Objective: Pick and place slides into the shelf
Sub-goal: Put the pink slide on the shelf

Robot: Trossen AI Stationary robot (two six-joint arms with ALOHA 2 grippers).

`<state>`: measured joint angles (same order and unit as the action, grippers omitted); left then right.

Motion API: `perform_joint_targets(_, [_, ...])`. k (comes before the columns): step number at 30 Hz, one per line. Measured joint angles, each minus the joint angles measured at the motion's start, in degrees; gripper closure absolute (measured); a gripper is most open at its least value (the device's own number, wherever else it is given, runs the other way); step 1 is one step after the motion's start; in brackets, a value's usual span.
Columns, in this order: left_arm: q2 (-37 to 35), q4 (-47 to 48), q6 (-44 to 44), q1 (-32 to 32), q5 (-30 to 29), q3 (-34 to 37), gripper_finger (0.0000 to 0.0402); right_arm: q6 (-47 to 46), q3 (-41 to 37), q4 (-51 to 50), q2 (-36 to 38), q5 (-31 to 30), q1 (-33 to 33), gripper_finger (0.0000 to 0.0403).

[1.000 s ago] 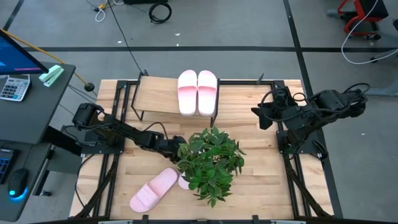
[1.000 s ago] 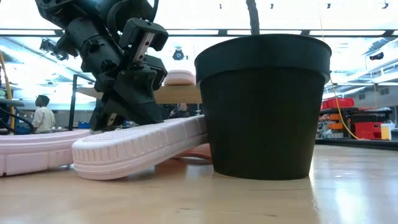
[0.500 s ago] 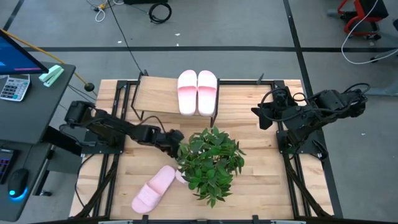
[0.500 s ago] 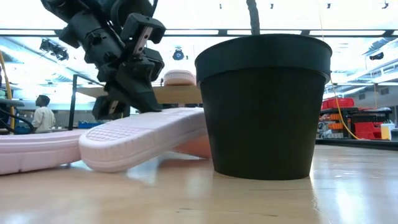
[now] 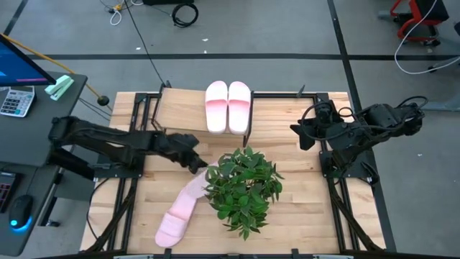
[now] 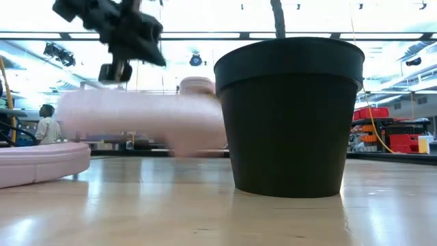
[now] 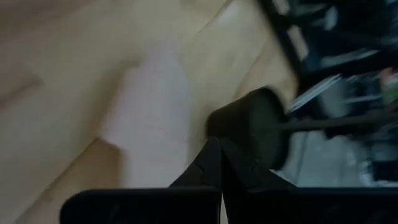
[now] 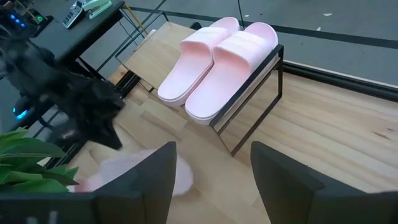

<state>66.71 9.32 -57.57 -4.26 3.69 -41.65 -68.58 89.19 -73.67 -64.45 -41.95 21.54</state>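
Pink slides: we count two on the shelf (image 5: 183,109), lengthwise up-frame; left gripper (image 5: 197,164) is shut above a third slide (image 5: 181,208), diagonal.

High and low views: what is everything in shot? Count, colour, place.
table: one, light wood, under everything
shelf: one, light wood on black frame, table's far side
shelved slides: two, pale pink, shelf's right end
lifted slide: one, pale pink, airborne beside plant
lying slide: one, pale pink, flat on table
plant: one, green, black pot, table centre
person: one, room behind
left claw: one, dark, shut above lifted slide
right claw: one, dark, open, over table's right side
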Motion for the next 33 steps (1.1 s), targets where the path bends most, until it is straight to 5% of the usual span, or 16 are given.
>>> perform_joint_targets(10, [-11.2,4.1,-1.1,1.9,-0.9,-0.1,0.0397,1.1,0.0,0.0,0.0,0.0,0.0,0.0190])
perform_joint_targets(16, [-9.4,17.2,0.8,-1.4,-0.6,0.0,0.0355,1.3,0.0,0.0,0.0,0.0,0.0,0.0190])
perform_joint_targets(22, [-6.6,14.1,4.6,-8.1,-0.8,-0.1,0.0288,1.4,0.0,0.0,0.0,0.0,0.0,0.0190])
perform_joint_targets(28, [-2.9,13.9,11.3,-15.3,-5.7,-0.1,0.0232,2.2,0.0,0.0,0.0,0.0,0.0,0.0190])
perform_joint_targets(33, [2.3,16.2,13.8,-20.9,-13.1,-2.2,0.0223,2.2,0.0,0.0,0.0,0.0,0.0,0.0190])
